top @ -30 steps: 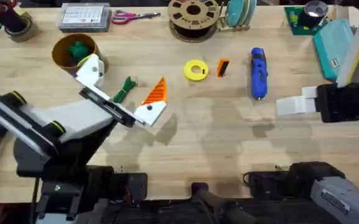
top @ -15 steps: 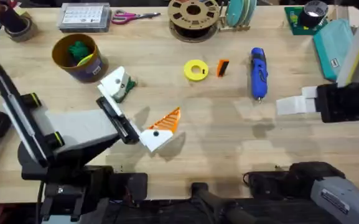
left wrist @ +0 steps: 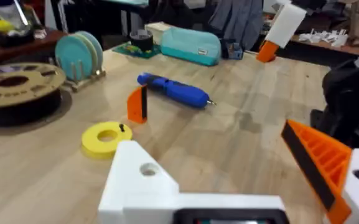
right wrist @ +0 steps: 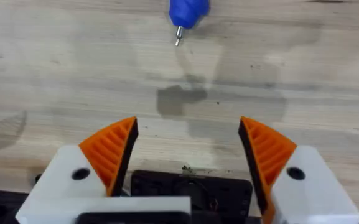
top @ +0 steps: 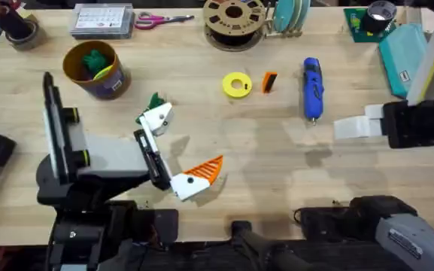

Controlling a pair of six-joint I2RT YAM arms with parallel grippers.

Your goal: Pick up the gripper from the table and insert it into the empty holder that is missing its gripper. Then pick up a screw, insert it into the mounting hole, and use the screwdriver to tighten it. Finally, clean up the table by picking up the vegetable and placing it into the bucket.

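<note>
left tool (top: 176, 149) wide | right tool (right wrist: 188, 152) wide | one screwdriver (top: 312, 88) | one bucket (top: 94, 69)

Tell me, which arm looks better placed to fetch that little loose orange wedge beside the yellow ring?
Probably the right. Its gripper is open with both orange pads, waiting near the screwdriver, not far from the gripper. The left gripper has a bare white holder on one finger, so it would grasp poorly.
</note>
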